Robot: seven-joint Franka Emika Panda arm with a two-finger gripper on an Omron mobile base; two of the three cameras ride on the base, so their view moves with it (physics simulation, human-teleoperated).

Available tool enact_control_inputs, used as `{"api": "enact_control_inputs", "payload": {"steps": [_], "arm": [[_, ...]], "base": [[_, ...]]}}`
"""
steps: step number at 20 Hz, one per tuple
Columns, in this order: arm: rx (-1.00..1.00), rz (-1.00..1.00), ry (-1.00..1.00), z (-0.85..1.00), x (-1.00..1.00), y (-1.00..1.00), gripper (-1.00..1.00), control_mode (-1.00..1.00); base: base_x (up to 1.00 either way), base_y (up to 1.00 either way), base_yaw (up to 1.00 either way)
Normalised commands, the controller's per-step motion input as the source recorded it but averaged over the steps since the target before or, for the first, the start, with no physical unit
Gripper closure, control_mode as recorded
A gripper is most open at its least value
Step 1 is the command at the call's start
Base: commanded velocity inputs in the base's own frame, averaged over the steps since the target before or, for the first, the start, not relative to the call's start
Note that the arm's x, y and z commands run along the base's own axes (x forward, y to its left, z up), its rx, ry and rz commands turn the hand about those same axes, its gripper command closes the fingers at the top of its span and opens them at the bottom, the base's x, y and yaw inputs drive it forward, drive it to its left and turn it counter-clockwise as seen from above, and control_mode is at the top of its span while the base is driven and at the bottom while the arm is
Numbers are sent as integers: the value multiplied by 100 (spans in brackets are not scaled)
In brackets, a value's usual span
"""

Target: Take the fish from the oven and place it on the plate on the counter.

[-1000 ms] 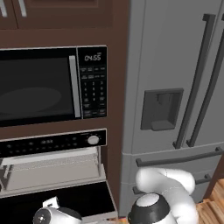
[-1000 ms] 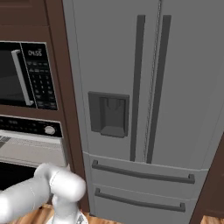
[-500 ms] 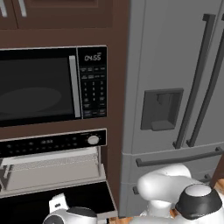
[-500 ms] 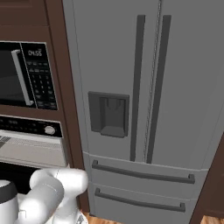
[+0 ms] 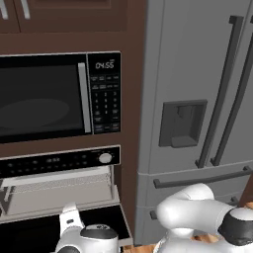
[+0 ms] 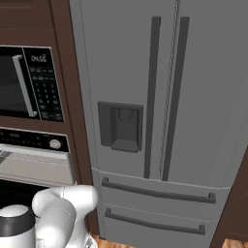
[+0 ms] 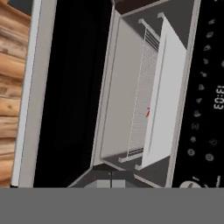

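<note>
Since the earlier frames, the white arm is seen to have swung rightward: its dark-ringed joint, a second ago at the bottom centre of the left base view, is now placed at the bottom right corner, and a white wrist segment is raised over the lowered oven door. Background fixtures are unchanged in both base views.

The built-in silver wall oven [image 5: 59,190] is shown open, its dark glass door [image 5: 29,232] folded down flat and its pale cavity exposed beneath the black control strip with the white round knob [image 5: 105,158]. A wire rack [image 7: 141,100] is seen edge-on in the hand view, which is rolled so that the cavity runs top to bottom. A small red-orange fish [image 7: 148,112] is glimpsed as a tiny red fleck on that rack, near its edge toward the pale inner wall; its shape cannot be made out.

The two-finger gripper [image 7: 110,176] is pointed toward the oven opening, well apart from the fish. Its dark fingertips are seen pressed together at the bottom of the hand view, with nothing held between them.

A black microwave with keypad and clock display [image 5: 59,96] is mounted above the oven. A grey French-door refrigerator with a recessed dispenser [image 6: 160,111] is placed just beside the brown cabinet column.
</note>
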Motion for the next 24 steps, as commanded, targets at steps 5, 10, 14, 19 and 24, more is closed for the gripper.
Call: {"api": "enact_control_inputs", "payload": {"steps": [5, 10, 14, 19, 24], "arm": [[0, -9, -11, 14, 32, 10, 100, -100], [0, -4, -20, -9, 19, 21, 100, -100], [0, -1, -9, -8, 4, 15, 100, -100], [-1, 0, 0, 0, 3, 15, 100, -100], [0, -1, -8, 0, 43, 11, 100, -100]], "base": [[0, 0, 0], [0, 0, 0], [0, 0, 0], [0, 0, 0], [0, 0, 0]]}}
